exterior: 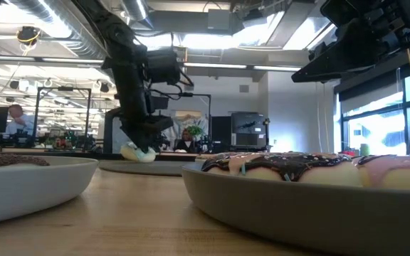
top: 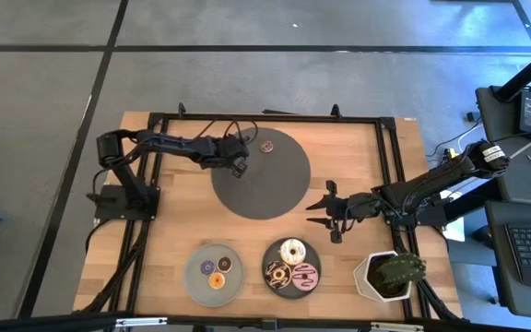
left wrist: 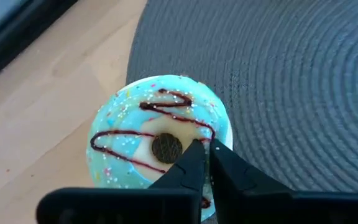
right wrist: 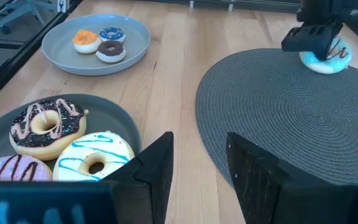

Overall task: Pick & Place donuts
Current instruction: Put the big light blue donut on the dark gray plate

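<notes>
One left gripper [top: 240,164] hangs from above at the woven grey round mat's [top: 275,198] left edge. Its wrist view shows fingers shut just over the blue-iced drizzled donut [left wrist: 157,140], lying flat directly beneath. Right gripper [right wrist: 197,165] waits spread, farther off.

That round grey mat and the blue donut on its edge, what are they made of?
The mat looks like woven cord or fibre: fine ribs coil in concentric rings, matte. The blue donut seems moulded plastic or rubber: smooth turquoise icing with painted dark zigzag and sprinkles, over a pale base. Which exactly is uncertain. The left pincer is shut just over it.
</notes>
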